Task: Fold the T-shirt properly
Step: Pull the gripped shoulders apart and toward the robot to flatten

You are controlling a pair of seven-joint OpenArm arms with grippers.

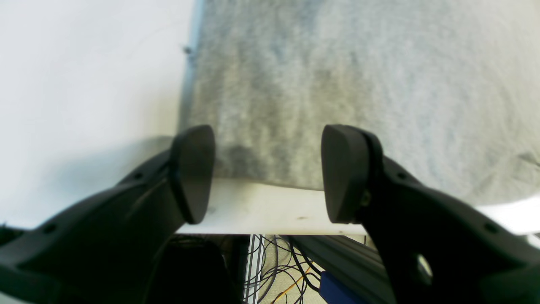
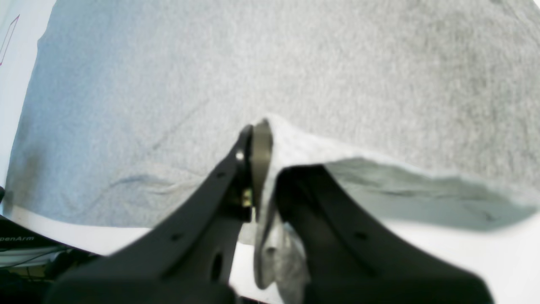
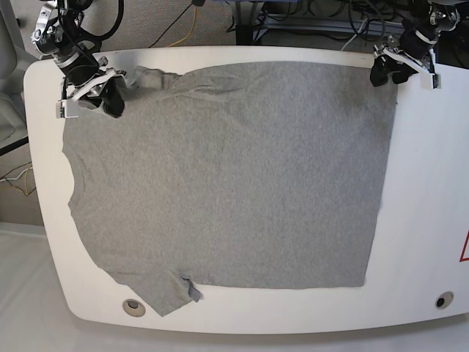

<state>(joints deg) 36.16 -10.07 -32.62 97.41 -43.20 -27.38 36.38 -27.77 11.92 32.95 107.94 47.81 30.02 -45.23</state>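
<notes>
The heather-grey T-shirt (image 3: 234, 176) lies spread flat, plain side up, on the white table (image 3: 425, 183). At the table's far right corner in the base view, my left gripper (image 3: 386, 73) stands open. In the left wrist view its fingers (image 1: 192, 173) straddle the T-shirt's (image 1: 337, 63) corner at the table edge, and nothing is pinched in the left gripper (image 1: 270, 177). At the far left, my right gripper (image 3: 113, 99) is shut on the shirt's edge by the bunched sleeve. The right wrist view shows a lifted fold of the T-shirt (image 2: 168, 84) clamped in the right gripper (image 2: 265, 139).
The table's far edge (image 1: 261, 211) lies just under the left gripper, with cables (image 1: 287, 261) and a metal rail below it. Two round holes (image 3: 133, 306) (image 3: 443, 301) sit near the front edge. A red mark (image 3: 464, 246) shows at the right edge.
</notes>
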